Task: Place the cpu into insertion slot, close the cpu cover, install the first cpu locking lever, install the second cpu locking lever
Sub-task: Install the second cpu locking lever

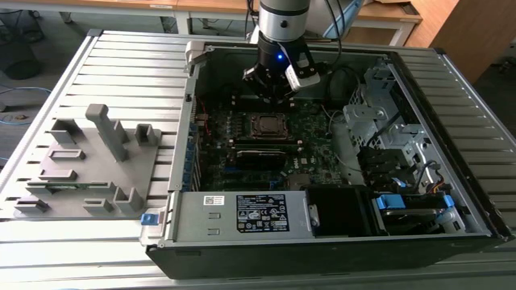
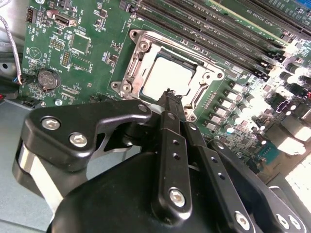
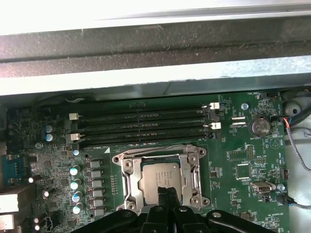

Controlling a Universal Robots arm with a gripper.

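cpu (image 3: 162, 178) sitting in insertion slot (image 3: 125, 180), cpu cover (image 3: 193, 171) lying closed over it. End effector (image 2: 168, 93) hovering clenched, empty, above socket edge. Risk: fingertips slipping off locking lever, scraping motherboard (image 2: 87, 43) components.

1. Even overhead light brightens the ribbed table (image 1: 121, 72) in the exterior view; the open computer case (image 1: 322, 241) lies in shadow inside.
2. Glare whitens the cpu (image 2: 165, 80) in the second wrist view.
3. The blurred case wall (image 3: 155, 19) washes out in the first wrist view.
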